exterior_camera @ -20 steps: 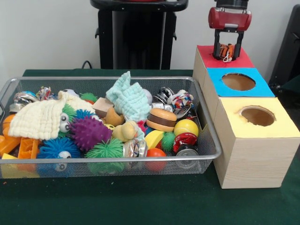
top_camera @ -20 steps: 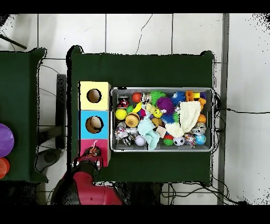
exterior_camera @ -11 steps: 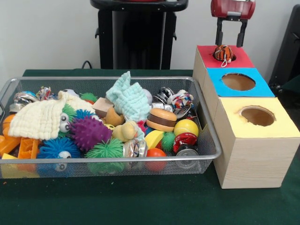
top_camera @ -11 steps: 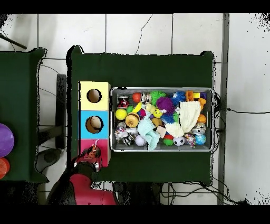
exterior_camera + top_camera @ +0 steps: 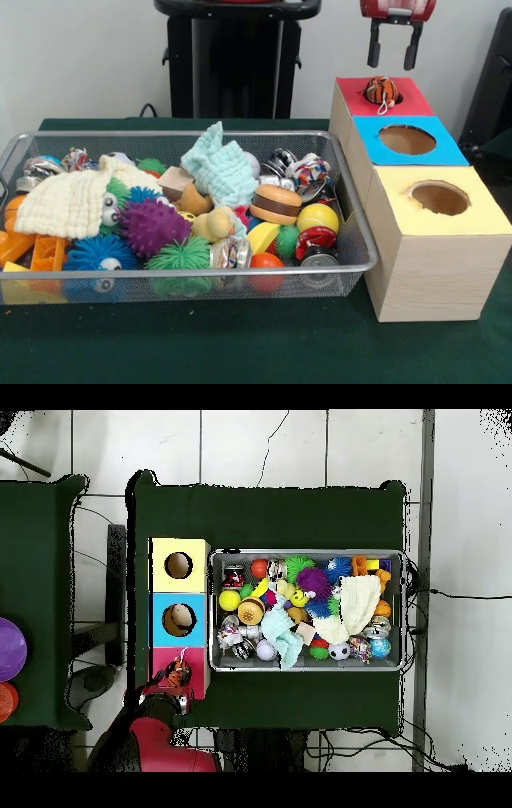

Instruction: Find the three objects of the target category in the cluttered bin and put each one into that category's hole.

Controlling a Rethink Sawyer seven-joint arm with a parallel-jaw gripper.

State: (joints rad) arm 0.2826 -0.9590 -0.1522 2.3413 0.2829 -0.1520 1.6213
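We log the wire bin (image 5: 352, 240) crammed with toys, just beside the row of boxes. In that row the red-topped box (image 5: 352, 88) is farthest back. The gripper (image 5: 392, 53) hangs above it, jaws spread, empty. An orange striped toy (image 5: 381, 90) sits in its hole.

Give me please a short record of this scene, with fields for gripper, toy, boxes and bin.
gripper: open, empty, raised above the red box
toy: orange striped toy sits in the red box's hole, not fully dropped in
boxes: red, blue box, yellow box in a row beside the bin
bin: wire bin, full of mixed toys and cloths
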